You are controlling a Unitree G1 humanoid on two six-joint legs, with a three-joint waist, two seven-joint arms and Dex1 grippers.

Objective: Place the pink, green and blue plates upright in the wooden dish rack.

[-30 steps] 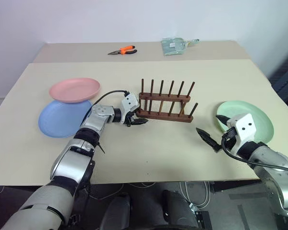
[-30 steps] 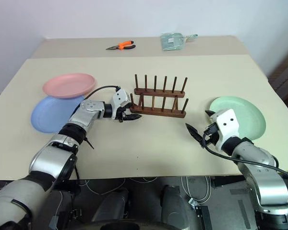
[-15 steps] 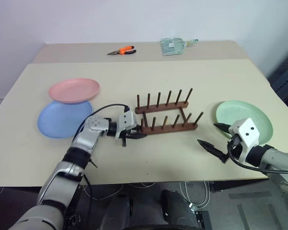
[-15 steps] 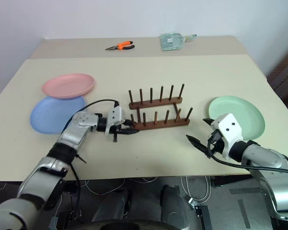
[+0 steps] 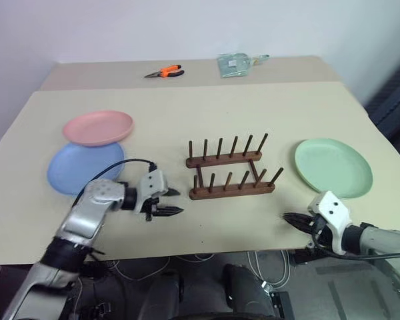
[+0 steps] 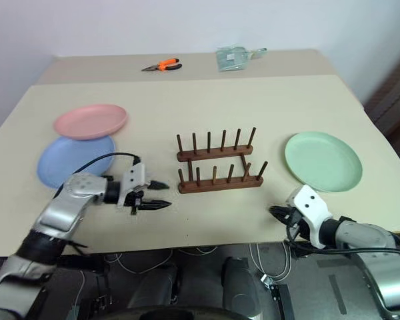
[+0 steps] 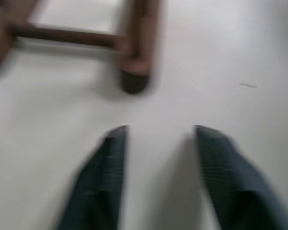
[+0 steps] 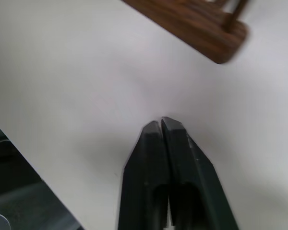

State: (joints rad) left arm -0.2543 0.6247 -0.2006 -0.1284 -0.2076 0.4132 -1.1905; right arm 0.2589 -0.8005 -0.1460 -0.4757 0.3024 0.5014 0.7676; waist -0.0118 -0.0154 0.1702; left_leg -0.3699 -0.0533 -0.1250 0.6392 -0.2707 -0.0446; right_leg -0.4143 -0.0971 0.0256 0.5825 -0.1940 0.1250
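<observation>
pink plate (image 5: 98,127) lies overlapping blue plate (image 5: 85,167) at far left, left gripper (image 5: 167,202) spread and empty near them; rack (image 5: 231,171) stands empty mid-table; green plate (image 5: 333,167) lies flat at right, right gripper (image 5: 295,219) pressed together. no plate lifted yet; next comes grasping a rim.

- My rack (image 5: 229,169) is dark, smooth wood.
- My pink plate (image 5: 97,127), blue plate (image 5: 80,171) and green plate (image 5: 333,167) look matt.
- My desk (image 5: 207,107) is smooth, matt beige.
- My pincer fingers (image 8: 170,167) are matt black.
</observation>
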